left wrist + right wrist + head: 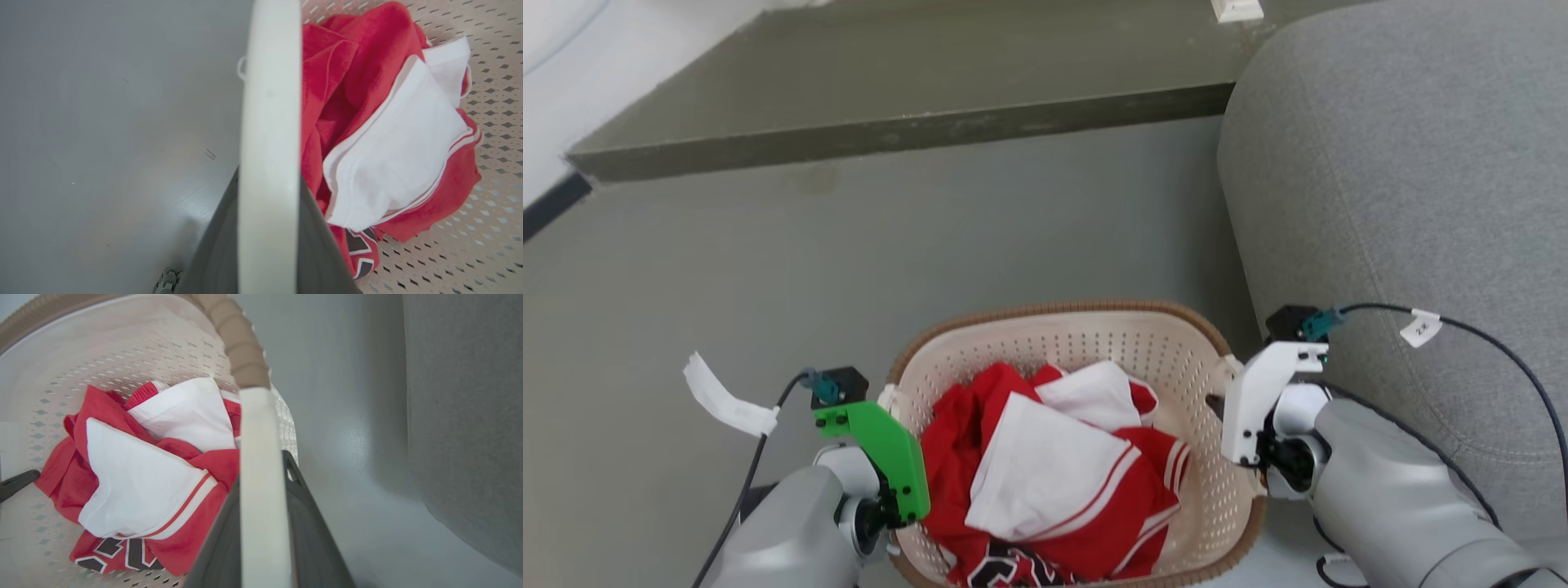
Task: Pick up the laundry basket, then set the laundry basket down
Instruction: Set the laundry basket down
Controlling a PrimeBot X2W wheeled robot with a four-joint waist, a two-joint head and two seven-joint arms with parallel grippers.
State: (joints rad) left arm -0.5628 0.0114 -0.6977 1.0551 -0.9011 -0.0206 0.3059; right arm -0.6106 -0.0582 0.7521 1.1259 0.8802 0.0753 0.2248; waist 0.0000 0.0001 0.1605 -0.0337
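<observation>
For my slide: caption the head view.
Left gripper and right gripper flank the laundry basket holding red-and-white clothes, beside a grey sofa.

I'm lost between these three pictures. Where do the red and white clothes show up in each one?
Head view: the red and white clothes lie at bottom centre, inside the laundry basket.
Left wrist view: in the right half, right of the pale handle.
Right wrist view: at lower left, left of the other pale handle.
Shared landmark: the basket's dotted cream wall around the clothes.
</observation>
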